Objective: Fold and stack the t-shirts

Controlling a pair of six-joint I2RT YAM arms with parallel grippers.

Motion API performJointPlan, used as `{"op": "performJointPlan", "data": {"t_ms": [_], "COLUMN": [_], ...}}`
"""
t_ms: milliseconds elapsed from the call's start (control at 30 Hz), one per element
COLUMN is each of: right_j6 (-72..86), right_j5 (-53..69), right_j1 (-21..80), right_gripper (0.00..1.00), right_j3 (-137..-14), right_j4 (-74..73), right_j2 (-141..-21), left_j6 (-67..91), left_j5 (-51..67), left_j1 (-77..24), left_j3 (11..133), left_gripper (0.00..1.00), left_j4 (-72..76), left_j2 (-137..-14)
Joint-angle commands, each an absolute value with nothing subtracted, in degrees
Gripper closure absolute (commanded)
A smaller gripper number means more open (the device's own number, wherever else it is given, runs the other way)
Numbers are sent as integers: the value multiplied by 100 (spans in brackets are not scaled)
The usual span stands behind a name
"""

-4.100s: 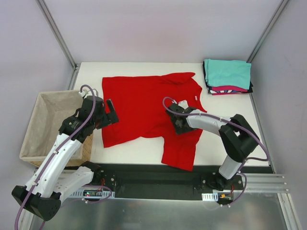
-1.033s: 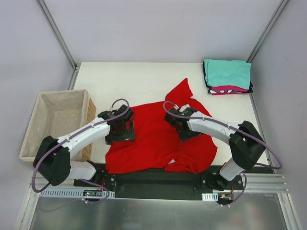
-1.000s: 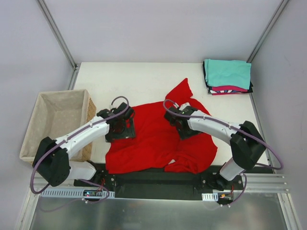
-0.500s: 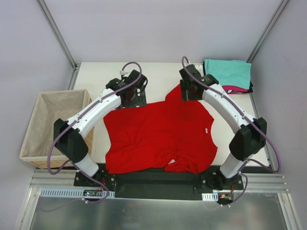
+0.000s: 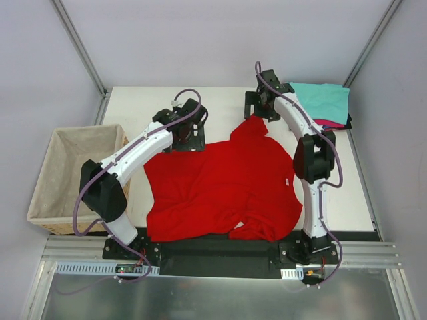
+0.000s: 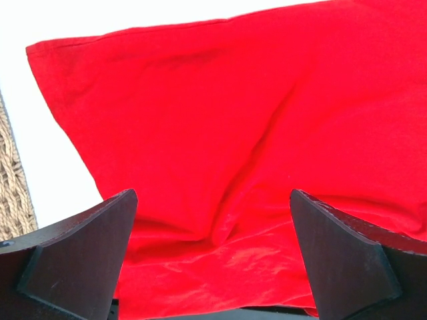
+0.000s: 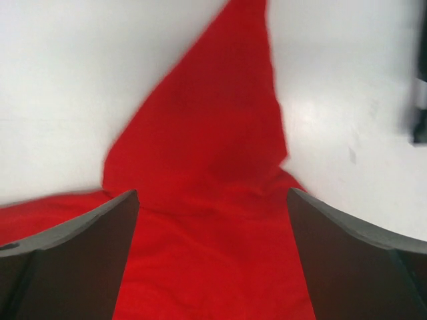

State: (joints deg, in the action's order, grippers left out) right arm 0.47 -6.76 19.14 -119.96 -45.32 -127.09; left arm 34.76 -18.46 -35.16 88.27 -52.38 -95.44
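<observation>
One red t-shirt (image 5: pixel 220 183); left pincer (image 5: pixel 189 138), right pincer (image 5: pixel 256 107) over far edge.

no readable text or numbers, small white tag (image 5: pixel 287 181) on red t-shirt (image 5: pixel 220 180) too small to read

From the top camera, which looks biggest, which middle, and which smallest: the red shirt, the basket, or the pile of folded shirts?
1. red shirt, spread out and clearly biggest
2. basket
3. pile of folded shirts, smallest, with one edge hidden
</observation>
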Motion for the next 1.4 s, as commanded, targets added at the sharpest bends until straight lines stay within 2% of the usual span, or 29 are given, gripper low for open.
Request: {"op": "performJointPlan", "data": {"t_ms": [0, 333, 467, 667, 1200, 1300, 1367], "right_j6": [254, 641, 808, 1045, 1107, 1107, 1099], "right_j5": [937, 1248, 1283, 1371, 1213, 1169, 1160], "right_j1": [1942, 1907, 1881, 1855, 1670, 1661, 1652], "right_gripper": [3, 1, 10, 17, 20, 24, 33], "right_j3": [-12797, -12745, -12437, -12410, -11830, -11830, -11769], "right_j4": [-4106, -3621, -3332, -3164, -3093, -3173, -3173], "right_j2": [-13060, -13509, -13517, -13755, -13711, -13729, -13729], "left_j6": [3270, 3226, 3261, 3278, 3217, 3199, 3199], "left_j5": [-1863, -1749, -1793, -1741, -1406, -1397, -1397], "left_j1": [-3480, -3480, -3480, -3454, -3349, -3340, -3322], "left_j3": [8965, 9141, 9044, 8825, 8657, 8657, 8622], "left_gripper": [1, 1, 1, 1, 1, 1, 1], "left_j4": [-5212, -5186, -5168, -4940, -4676, -4676, -4667], "left_j2": [-9667, -9984, -9932, -9738, -9606, -9624, -9598]}}
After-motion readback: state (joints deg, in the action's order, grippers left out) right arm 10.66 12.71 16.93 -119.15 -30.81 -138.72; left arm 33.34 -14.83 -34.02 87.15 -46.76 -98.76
